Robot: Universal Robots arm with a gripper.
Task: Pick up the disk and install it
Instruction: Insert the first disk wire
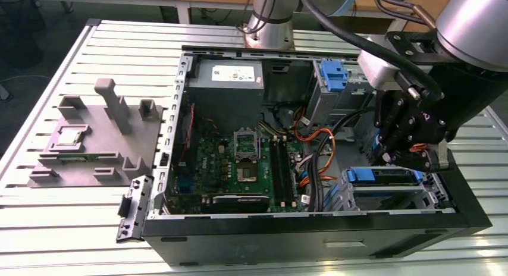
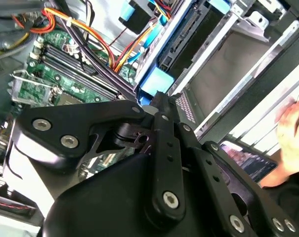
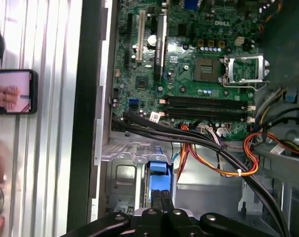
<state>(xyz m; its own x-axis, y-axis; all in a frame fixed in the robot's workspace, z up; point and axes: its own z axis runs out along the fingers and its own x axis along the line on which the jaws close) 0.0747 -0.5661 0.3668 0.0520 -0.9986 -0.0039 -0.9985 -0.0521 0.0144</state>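
Note:
The disk (image 1: 378, 176) stands upright in the drive bay at the front corner of the open computer case (image 1: 317, 234), on the exterior view's right, with its blue rail showing. My gripper (image 1: 414, 162) hangs just above it. In the first wrist view the gripper (image 3: 161, 198) has its two dark fingers pressed together, and their tips meet the disk's blue rail (image 3: 159, 174). The second wrist view has the gripper (image 2: 159, 100) ending right at the blue tab of the disk (image 2: 156, 81). Nothing visible sits between the fingers.
Orange and black cables (image 1: 317, 145) run between the motherboard (image 1: 238, 163) and the bay. A bare blue bracket (image 1: 334, 74) and a grey power-supply box (image 1: 230, 75) sit at the case's far side. A grey fixture (image 1: 95, 139) stands on the slatted table. Beside the case are a hand (image 2: 293, 129) and a phone (image 3: 13, 92).

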